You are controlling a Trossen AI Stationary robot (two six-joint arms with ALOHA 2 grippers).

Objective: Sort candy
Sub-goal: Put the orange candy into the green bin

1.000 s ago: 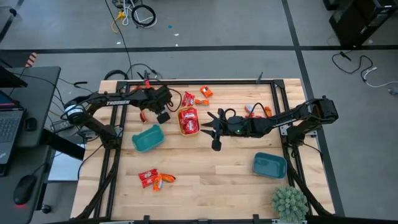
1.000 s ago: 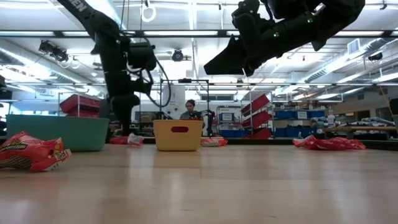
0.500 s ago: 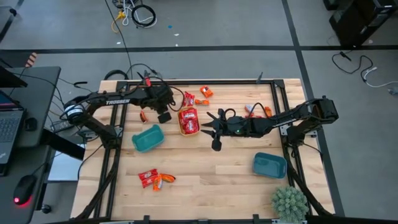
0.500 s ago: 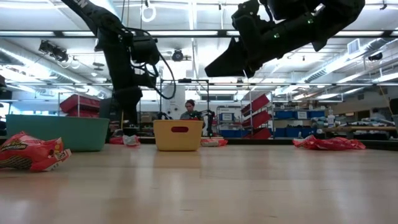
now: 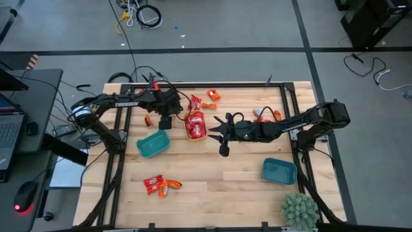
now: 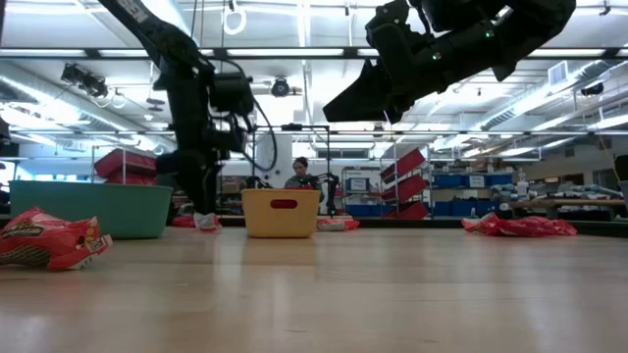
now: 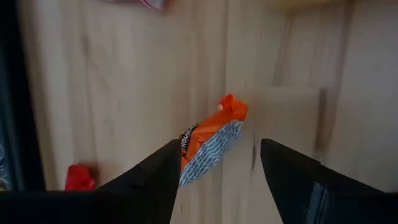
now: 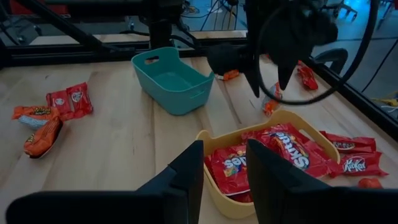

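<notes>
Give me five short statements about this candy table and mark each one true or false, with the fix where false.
1. The yellow bowl holds red candy packs. True.
2. The left tool is shut tight on an orange candy. False: its fingers stand apart, with the orange candy lying on the wood between them.
3. The teal bowl beside the left arm is full of candy. False: its inside shows no candy.
4. The right tool hangs above the table near the yellow bowl. True.
5. The blue bowl sits at the table's left edge. False: it sits on the right side, near the green plant.
</notes>
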